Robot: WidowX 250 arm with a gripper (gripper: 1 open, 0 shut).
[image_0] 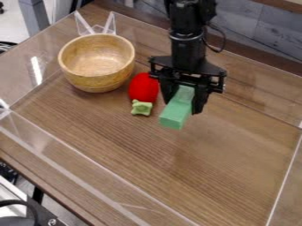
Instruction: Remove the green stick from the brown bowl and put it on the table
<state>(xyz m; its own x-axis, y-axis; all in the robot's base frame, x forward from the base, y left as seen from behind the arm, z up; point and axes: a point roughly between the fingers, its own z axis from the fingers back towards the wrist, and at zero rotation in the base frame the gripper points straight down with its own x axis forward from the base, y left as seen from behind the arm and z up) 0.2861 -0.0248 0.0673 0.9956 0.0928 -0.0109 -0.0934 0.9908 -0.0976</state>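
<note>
The green stick (178,111) hangs tilted between the black fingers of my gripper (184,95), which is shut on its upper end, just above the table (177,168). The stick's lower end sits close to the wood surface, right of centre; I cannot tell if it touches. The brown bowl (97,62) stands at the back left, well apart from the gripper, with nothing visible inside it.
A red rounded object (143,86) lies beside the bowl, with a tiny pale-green lumpy piece (141,108) in front of it, both just left of the stick. Low clear plastic walls (35,141) border the tabletop.
</note>
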